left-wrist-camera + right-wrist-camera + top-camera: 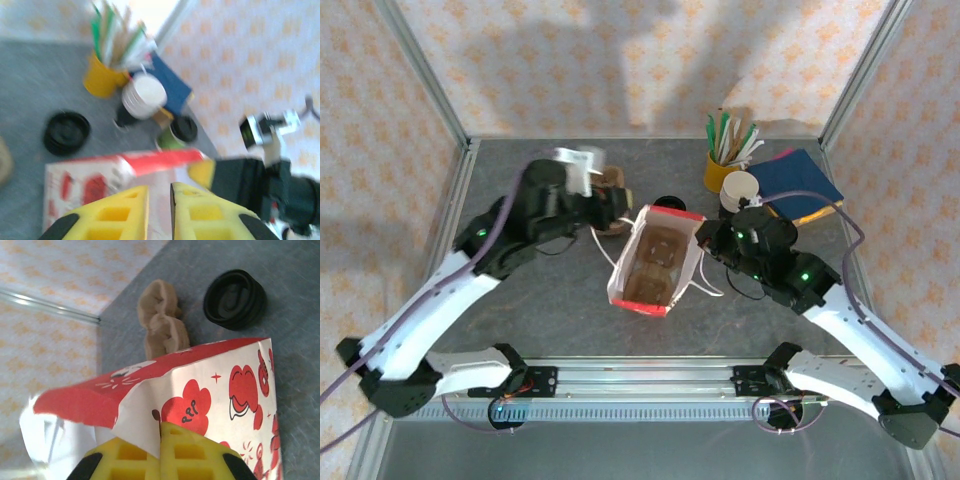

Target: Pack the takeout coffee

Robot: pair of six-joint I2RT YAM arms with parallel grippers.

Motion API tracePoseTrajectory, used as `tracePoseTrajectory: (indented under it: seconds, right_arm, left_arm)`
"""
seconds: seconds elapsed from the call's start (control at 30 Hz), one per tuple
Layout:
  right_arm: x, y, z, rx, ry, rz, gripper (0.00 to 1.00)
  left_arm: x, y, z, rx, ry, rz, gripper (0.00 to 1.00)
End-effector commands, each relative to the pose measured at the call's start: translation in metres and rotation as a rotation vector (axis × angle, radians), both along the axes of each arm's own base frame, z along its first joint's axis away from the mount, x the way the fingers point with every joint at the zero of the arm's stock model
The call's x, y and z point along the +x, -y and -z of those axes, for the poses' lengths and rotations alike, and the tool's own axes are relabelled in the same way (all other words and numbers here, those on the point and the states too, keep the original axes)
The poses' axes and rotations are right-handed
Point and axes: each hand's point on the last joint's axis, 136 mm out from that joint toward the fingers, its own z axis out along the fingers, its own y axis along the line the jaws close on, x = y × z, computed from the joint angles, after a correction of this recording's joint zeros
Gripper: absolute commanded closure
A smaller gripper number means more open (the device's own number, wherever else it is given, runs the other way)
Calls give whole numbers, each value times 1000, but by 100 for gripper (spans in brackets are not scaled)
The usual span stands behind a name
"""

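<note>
Yellow right gripper (160, 437) fingers pinch white-and-red paper bag (215, 385) rim; left gripper (159, 192) a slit apart above bag. Stack of dark paper cups (144, 95) w/ cream insides stands beyond bag, apart from both; 1 round black plastic lid (66, 132) lies loose.

L end effector (160, 194) fingers slightly apart; R end effector (160, 430) pinched shut on paper bag (215, 385) edge.

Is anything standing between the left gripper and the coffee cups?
Yes. The paper bag stands between the left gripper and the cups, the right gripper shut on its right edge. The cups sit beyond, beside the yellow stick cup.
</note>
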Motion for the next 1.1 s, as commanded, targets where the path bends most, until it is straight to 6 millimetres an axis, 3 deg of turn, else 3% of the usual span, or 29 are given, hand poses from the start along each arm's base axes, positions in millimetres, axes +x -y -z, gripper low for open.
tracePoseTrajectory:
  seconds: [0.0, 0.1, 0.2, 0.33, 0.6, 0.77, 1.07]
  right_arm:
    - [-7, -6, -50, 30, 189, -100, 100]
    - [-17, -13, -62, 48, 259, -182, 100]
    - [-23, -17, -66, 59, 300, -229, 100]
    - [-29, -23, -63, 68, 309, -285, 100]
    - [-33, -32, -57, 86, 302, -331, 100]
    - [-26, -38, -44, 102, 199, -306, 100]
    - [-15, -66, -31, 92, 33, -362, 100]
  left_arm:
    - [15, -57, -3, 2, 41, -255, 74]
    - [20, -91, 9, 16, 28, -389, 71]
    - [23, -105, 25, 43, 4, -436, 71]
    - [28, -105, 39, 61, -21, -441, 71]
    - [31, -103, 45, 59, -34, -429, 71]
    - [33, -101, 53, 41, -71, -424, 71]
    - [32, -100, 63, 45, -99, -415, 71]
